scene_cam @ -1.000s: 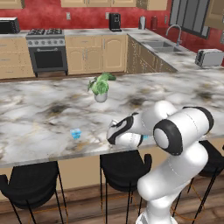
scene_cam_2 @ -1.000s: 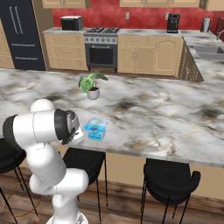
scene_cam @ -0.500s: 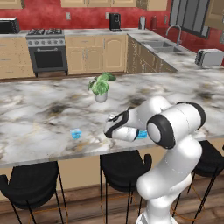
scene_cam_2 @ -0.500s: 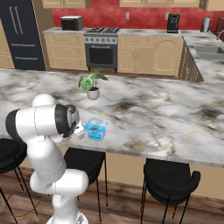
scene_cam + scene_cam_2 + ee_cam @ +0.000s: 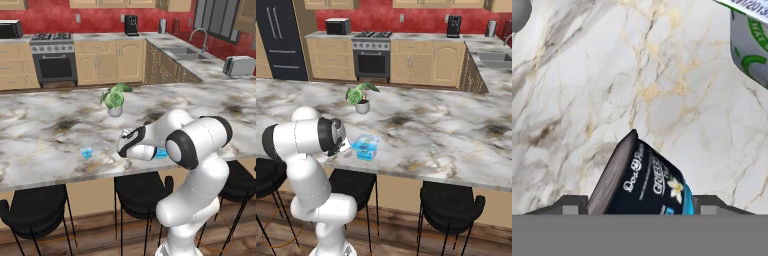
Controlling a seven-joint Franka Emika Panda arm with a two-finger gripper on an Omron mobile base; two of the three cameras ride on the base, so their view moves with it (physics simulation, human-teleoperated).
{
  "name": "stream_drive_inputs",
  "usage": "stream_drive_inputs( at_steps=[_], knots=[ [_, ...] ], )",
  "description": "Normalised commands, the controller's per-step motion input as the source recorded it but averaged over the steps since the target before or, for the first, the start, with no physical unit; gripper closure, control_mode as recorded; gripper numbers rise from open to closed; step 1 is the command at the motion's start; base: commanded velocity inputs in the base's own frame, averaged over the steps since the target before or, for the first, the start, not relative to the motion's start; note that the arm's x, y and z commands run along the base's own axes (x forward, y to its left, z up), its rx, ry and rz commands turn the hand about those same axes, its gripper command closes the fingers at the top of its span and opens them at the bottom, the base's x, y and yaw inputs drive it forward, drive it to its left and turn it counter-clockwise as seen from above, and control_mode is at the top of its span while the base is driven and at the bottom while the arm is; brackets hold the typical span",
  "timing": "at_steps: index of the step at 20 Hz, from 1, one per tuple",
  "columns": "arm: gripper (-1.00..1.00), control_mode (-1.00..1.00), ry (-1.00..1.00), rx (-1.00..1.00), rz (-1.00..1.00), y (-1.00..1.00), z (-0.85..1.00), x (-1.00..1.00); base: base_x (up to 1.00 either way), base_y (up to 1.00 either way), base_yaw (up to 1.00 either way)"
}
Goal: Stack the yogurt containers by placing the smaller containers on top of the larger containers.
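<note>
The white arm rose from in front of the marble counter [image 5: 45, 125], bent at its big dark elbow joint and reached to the left in the left base view, low over the counter top. The hand was turned down toward the stone, close to the near edge.

In the hand view the gripper [image 5: 639, 207] had the dark yogurt cup [image 5: 644, 182] between its 2 fingertips [image 5: 572, 205], 1 on each side. The cup lay tilted, with a dark grey face turned to the left of that view and its printed dark side facing the camera. Whether the fingers already pressed on the cup or only stood beside it, I could not tell.

The small light-blue cup [image 5: 87, 152] stood alone on the counter, to the left of the hand and well apart from it, near the front edge. The blue tub [image 5: 366, 147] with its paler lid sat on the counter just beside the hand, on its right side in the right base view. In the left base view only a thin blue strip of the tub [image 5: 161, 154] showed behind the arm.

A white pot with a green plant [image 5: 115, 98] stood farther back on the counter.
</note>
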Motion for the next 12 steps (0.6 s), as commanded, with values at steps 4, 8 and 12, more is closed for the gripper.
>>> stream_drive_inputs(
  at_steps=[4,8,12],
  knots=[
    [1.0,-1.0,0.0,0.0,0.0,0.0,-0.01,0.0,0.0,0.0,0.0],
    [1.0,-1.0,-0.09,0.02,0.0,0.0,0.07,0.0,0.0,0.0,0.0],
    [1.0,-1.0,-0.17,0.06,0.0,0.0,0.44,-0.1,0.0,0.0,0.0]
  ],
)
